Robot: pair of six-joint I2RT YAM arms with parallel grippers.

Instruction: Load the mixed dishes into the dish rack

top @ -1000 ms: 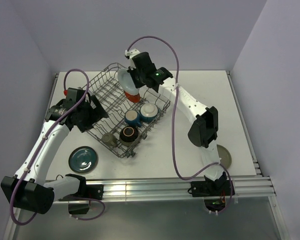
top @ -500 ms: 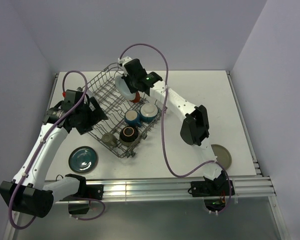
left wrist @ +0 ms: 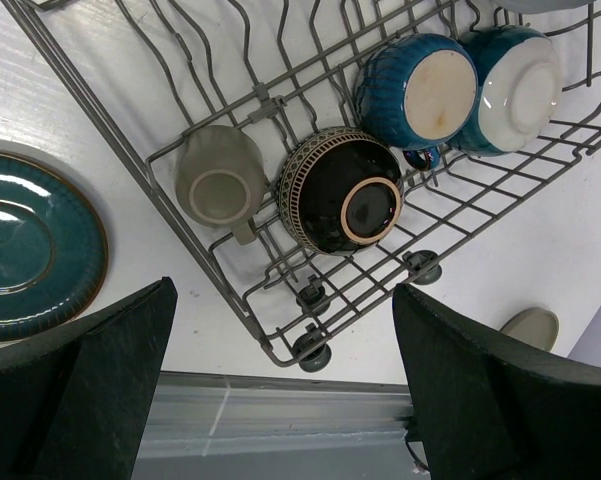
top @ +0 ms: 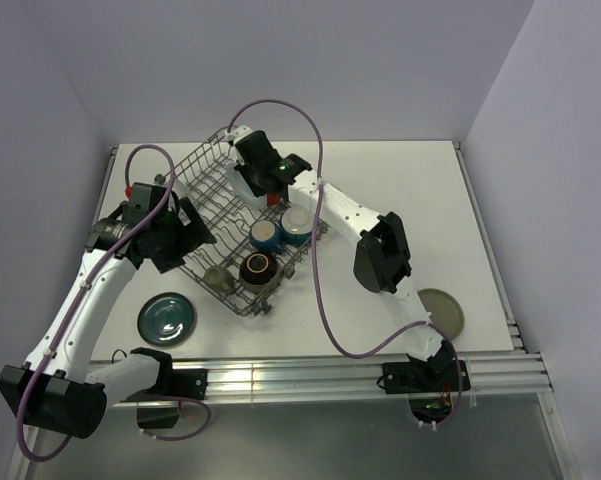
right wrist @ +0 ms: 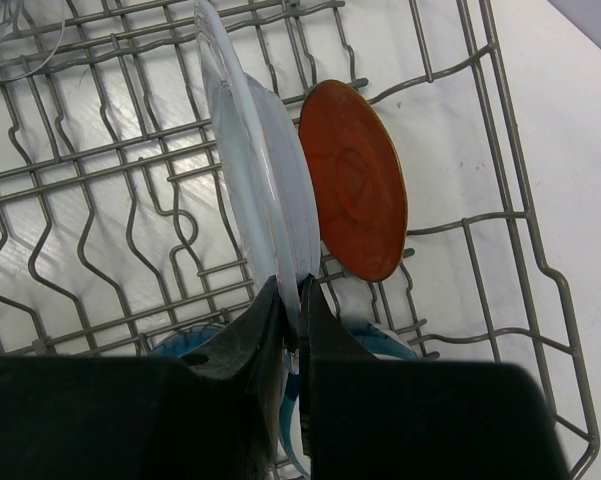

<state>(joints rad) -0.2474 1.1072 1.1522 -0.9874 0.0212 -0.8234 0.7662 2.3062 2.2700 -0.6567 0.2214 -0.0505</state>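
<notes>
Top external view: the grey wire dish rack (top: pixel 215 190) sits at an angle on the white bench (top: pixel 400 190), left of centre, one corner toward the far edge and its wheeled corner toward the near edge. The right gripper (top: pixel 252 175) reaches over the rack's far corner.

In the right wrist view its fingers (right wrist: pixel 320 335) are clamped together on the rim of a pale blue-white plate (right wrist: pixel 255 170). The plate stands on edge among the tines, tilted a little. A red-orange plate (right wrist: pixel 352 195) stands on edge just beside it, nearer the rack's side wall. A clear glass (right wrist: pixel 10 40) shows at that view's top left, inside the rack.

The left gripper (top: pixel 185 235) hangs over the rack's left side. Its fingers (left wrist: pixel 80 380) are spread wide and hold nothing.

Beneath it, in the rack's near corner, a dark bowl (left wrist: pixel 340 200) with a patterned band lies upside down. A beige cup (left wrist: pixel 218 185) is just beside it. Two blue cups (left wrist: pixel 417 90) sit side by side beyond the bowl, bases up.

A teal plate (top: pixel 166 318) lies flat on the bench near the near left corner, outside the rack. A beige plate (top: pixel 442 310) lies flat near the near right corner, well apart from the rack.
</notes>
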